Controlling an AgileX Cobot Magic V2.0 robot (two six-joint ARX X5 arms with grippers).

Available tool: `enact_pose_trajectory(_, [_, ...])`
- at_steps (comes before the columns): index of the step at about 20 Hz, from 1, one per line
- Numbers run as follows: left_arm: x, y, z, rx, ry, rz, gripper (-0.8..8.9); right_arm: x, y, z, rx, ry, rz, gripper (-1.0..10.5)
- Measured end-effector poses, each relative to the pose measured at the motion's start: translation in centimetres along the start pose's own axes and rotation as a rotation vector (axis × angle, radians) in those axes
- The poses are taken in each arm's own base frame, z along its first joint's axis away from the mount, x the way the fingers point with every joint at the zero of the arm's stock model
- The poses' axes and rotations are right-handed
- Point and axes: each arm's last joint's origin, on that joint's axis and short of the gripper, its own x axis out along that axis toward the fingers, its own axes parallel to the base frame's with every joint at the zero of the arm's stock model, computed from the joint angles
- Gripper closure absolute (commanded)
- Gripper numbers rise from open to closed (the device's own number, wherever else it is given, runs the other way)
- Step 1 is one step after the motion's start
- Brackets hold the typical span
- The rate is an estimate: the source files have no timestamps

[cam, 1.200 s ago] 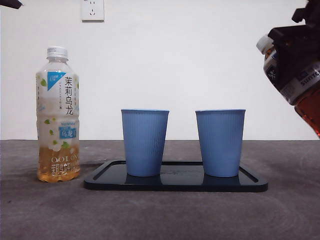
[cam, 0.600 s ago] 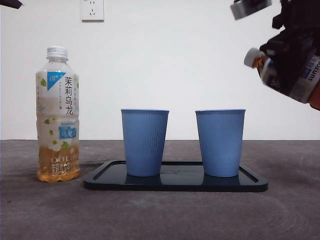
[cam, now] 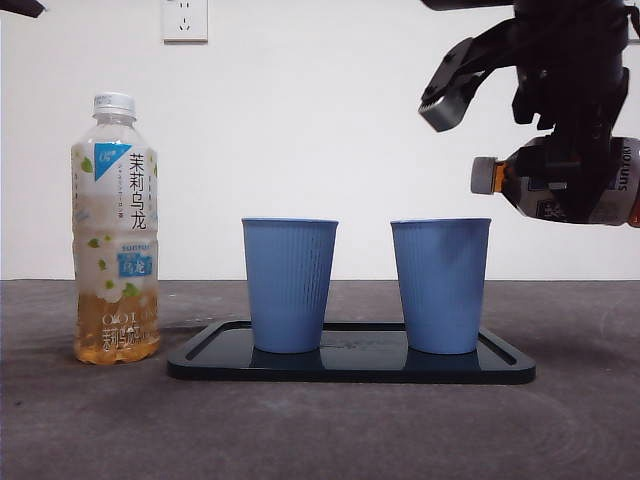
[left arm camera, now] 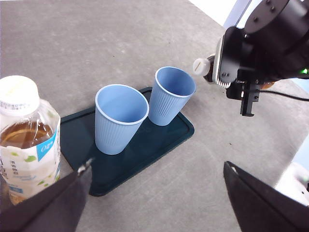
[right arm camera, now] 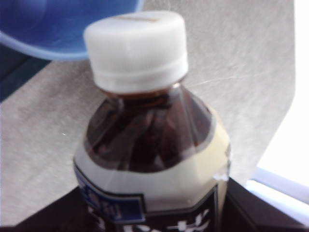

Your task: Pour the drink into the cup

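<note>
Dark tea bottle (cam: 570, 187), white cap (right arm camera: 136, 50) on, clamped sideways in right gripper (cam: 575, 190) just above and beside the right blue cup (cam: 441, 285) on the tray (cam: 350, 368); left gripper (left arm camera: 154, 198) spread wide near the pale bottle (cam: 116, 230).

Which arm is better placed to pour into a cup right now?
Right. The right gripper holds the dark tea bottle tipped sideways, its capped neck beside the nearer blue cup's rim. The left gripper hangs open, apart from the cups.
</note>
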Motion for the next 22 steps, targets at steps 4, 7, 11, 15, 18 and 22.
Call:
enact_pose_trajectory(4, [0.1, -0.2, 0.0, 0.009, 0.004, -0.013, 3.77, -0.2, 0.9, 0.6, -0.113, 0.012, -0.063, 7.6])
enact_pose_trajectory(7, [0.2, -0.3, 0.0, 0.017, 0.008, -0.024, 3.77, -0.4, 1.3, 1.1, -0.171, 0.013, -0.120, 7.6])
enact_pose_trajectory(11, [0.2, -0.4, -0.1, 0.021, 0.010, -0.032, 3.77, -0.8, 1.5, 1.2, -0.238, 0.026, -0.172, 7.6])
enact_pose_trajectory(15, [0.2, -0.5, -0.1, 0.021, 0.011, -0.034, 3.77, -1.0, 1.6, 1.3, -0.256, 0.021, -0.174, 7.6])
enact_pose_trajectory(18, [0.2, -0.5, -0.1, 0.022, 0.011, -0.034, 3.77, -1.0, 1.6, 1.2, -0.240, 0.023, -0.181, 7.6])
enact_pose_trajectory(22, [0.2, -0.5, -0.1, 0.026, 0.014, -0.033, 3.77, -1.0, 1.7, 1.2, -0.069, 0.008, -0.175, 7.6])
